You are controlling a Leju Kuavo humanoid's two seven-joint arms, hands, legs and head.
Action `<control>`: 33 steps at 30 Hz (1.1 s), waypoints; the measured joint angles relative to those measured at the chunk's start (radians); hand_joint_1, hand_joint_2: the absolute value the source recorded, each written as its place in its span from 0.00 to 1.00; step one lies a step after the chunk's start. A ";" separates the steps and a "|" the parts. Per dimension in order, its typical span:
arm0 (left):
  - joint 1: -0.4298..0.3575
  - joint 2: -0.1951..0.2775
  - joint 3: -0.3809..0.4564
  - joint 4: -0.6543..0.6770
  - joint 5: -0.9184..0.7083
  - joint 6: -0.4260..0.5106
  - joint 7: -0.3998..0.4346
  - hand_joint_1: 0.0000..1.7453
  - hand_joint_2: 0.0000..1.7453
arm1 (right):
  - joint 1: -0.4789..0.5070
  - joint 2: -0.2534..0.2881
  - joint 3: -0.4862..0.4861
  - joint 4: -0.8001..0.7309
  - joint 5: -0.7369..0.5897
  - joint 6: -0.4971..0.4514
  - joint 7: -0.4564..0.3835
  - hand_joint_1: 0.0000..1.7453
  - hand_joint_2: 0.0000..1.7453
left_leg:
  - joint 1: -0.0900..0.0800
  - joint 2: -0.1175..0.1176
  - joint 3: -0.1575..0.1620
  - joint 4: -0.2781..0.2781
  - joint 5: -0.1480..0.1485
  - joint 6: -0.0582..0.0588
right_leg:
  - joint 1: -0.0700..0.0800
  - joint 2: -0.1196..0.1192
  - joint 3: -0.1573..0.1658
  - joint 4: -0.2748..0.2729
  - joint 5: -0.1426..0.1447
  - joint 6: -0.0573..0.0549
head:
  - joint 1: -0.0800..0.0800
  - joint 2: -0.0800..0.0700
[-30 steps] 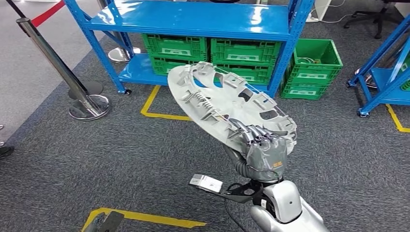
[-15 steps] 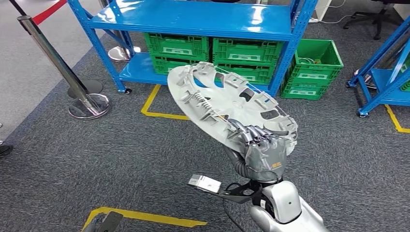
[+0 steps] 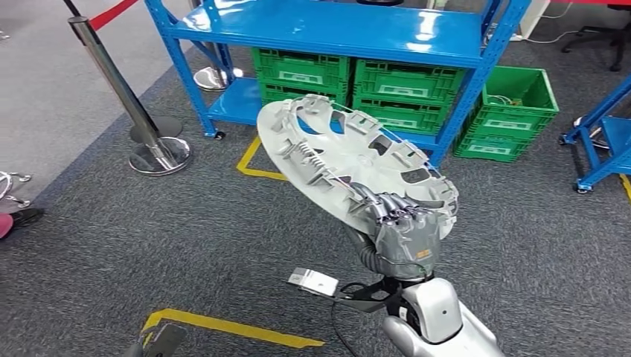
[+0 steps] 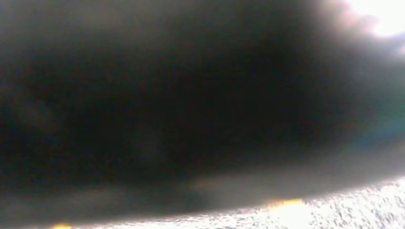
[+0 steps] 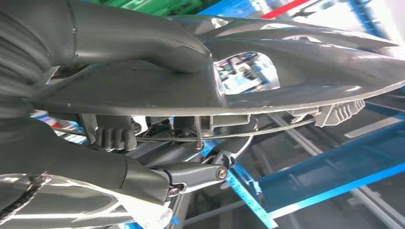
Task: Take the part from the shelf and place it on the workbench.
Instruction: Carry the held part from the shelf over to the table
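Observation:
The part is a large grey plastic wheel cover point(image 3: 335, 160), round, with cut-out openings and ribbed clips on its inner face. My right hand point(image 3: 402, 227) grips its near rim and holds it tilted in the air above the grey carpet, in front of the blue shelf point(image 3: 335, 30). In the right wrist view the thumb point(image 5: 129, 36) lies along one face of the cover point(image 5: 305, 71) and the darker fingers point(image 5: 110, 138) clamp the other side near its wire ring.
Green crates point(image 3: 350, 78) fill the shelf's lower level, and two more green crates stand stacked on the floor beside it. A steel barrier post point(image 3: 123, 93) stands at the left. Yellow floor tape point(image 3: 231, 327) runs near my feet. Another blue rack point(image 3: 606, 137) is at the right.
The whole view has shifted: the shelf, post and crates now sit further right and lower, so the camera moved. My right hand keeps the same hold on the wheel cover.

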 joint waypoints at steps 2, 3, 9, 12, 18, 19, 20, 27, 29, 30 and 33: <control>0.000 0.000 0.002 0.000 0.000 0.000 0.000 0.00 0.00 | -0.001 0.000 0.000 0.000 0.000 0.000 0.000 1.00 1.00 | 0.001 -0.018 -0.011 0.003 0.007 -0.014 | 0.001 0.010 0.015 -0.025 -0.001 -0.010 | -0.001 0.000; 0.002 0.001 0.003 0.000 0.000 0.000 0.000 0.00 0.00 | 0.000 0.000 0.000 0.000 0.000 0.000 0.001 1.00 1.00 | 0.003 -0.027 -0.015 0.003 0.011 -0.020 | 0.002 0.001 0.014 -0.024 0.001 -0.017 | -0.001 0.000; 0.005 0.002 0.004 0.000 -0.001 0.000 0.000 0.00 0.00 | 0.000 0.002 -0.002 0.000 0.001 0.000 0.001 1.00 1.00 | 0.004 0.054 -0.122 0.250 -0.123 -0.043 | 0.005 -0.068 0.012 -0.028 0.009 -0.048 | -0.015 0.000; 0.007 0.002 0.004 0.000 -0.001 0.000 0.000 0.00 0.00 | 0.001 0.002 -0.002 0.001 0.000 0.000 0.001 1.00 1.00 | 0.003 0.063 -0.107 0.252 -0.104 -0.040 | 0.010 -0.103 0.012 -0.027 0.007 -0.049 | -0.015 0.000; 0.002 0.002 0.005 0.000 -0.003 -0.001 0.000 0.00 0.00 | -0.002 0.003 -0.002 0.001 0.002 -0.001 0.000 1.00 1.00 | -0.018 0.118 0.012 0.016 -0.034 -0.006 | 0.025 -0.164 0.016 -0.025 -0.003 -0.031 | -0.015 0.000; 0.004 0.002 0.005 0.000 -0.004 -0.001 0.000 0.00 0.00 | -0.002 0.003 -0.001 0.001 0.002 -0.001 0.000 1.00 1.00 | -0.016 0.108 0.011 0.013 -0.032 -0.001 | 0.024 -0.165 0.015 -0.024 -0.007 -0.026 | -0.015 0.000; 0.005 0.002 0.005 0.000 -0.006 -0.001 0.000 0.00 0.00 | -0.003 0.003 -0.001 0.001 0.003 -0.001 0.000 1.00 1.00 | -0.013 0.097 0.011 0.010 -0.029 0.005 | 0.022 -0.149 0.010 -0.014 -0.018 -0.022 | -0.014 0.000; 0.001 0.000 0.005 0.000 -0.011 -0.007 0.000 0.00 0.00 | -0.001 0.003 0.003 0.005 0.007 -0.002 -0.002 1.00 1.00 | -0.008 0.011 0.008 0.007 -0.021 0.019 | 0.017 -0.048 -0.126 0.243 -0.099 -0.012 | -0.007 0.000; 0.000 -0.001 0.005 0.000 -0.012 -0.010 0.000 0.00 0.00 | -0.002 0.003 0.003 0.006 0.008 -0.002 -0.002 1.00 1.00 | -0.007 -0.018 0.010 0.008 -0.021 0.017 | 0.014 -0.015 -0.068 0.109 -0.020 -0.019 | -0.007 0.000; -0.001 -0.001 0.005 0.000 -0.013 -0.012 0.000 0.00 0.00 | -0.003 0.003 0.004 0.006 0.010 -0.002 -0.003 1.00 1.00 | -0.007 -0.031 0.006 0.011 -0.020 0.014 | 0.010 0.012 -0.040 0.047 0.006 -0.022 | -0.008 0.000; -0.002 -0.001 0.006 0.000 -0.013 -0.016 0.000 0.00 0.00 | -0.004 0.003 0.004 0.006 0.014 -0.003 -0.003 1.00 1.00 | -0.001 -0.067 -0.014 0.016 -0.010 -0.005 | 0.008 0.039 -0.013 -0.013 0.015 -0.031 | -0.011 0.000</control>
